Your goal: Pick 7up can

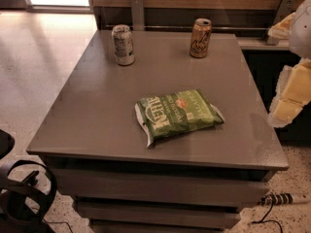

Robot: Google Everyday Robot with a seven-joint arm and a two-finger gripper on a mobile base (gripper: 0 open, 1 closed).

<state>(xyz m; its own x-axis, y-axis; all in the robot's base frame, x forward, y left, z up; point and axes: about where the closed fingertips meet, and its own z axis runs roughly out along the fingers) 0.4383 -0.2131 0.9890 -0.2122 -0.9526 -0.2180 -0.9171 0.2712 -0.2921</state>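
Item, lower left corner of the frame: black looped straps [22, 198] on the speckled floor, beside the table. Item, filling the middle of the frame: a grey rectangular flat-topped table [87, 120]. Item, upper left of the tabletop: the 7up can [123, 44], a small silvery-white drink can with dark greenish print and a silver top, standing upright near the far edge, untouched and with nothing around it. Item, centre of the frame: a green crinkled chip bag [177, 114], laid flat and well apart from both cans. Item, upper centre-right: a golden-orange drink can with script lettering [200, 38], upright near the far edge. Item, right edge of the frame: the gripper [287, 103], seen as a pale white-and-yellow shape held off the table's right side, far from the 7up can; it is open. Item, lower right: a white power strip [282, 198] on the floor. Progress is judged as barely begun: no approach is made, and reach, grasp and lift are all left.
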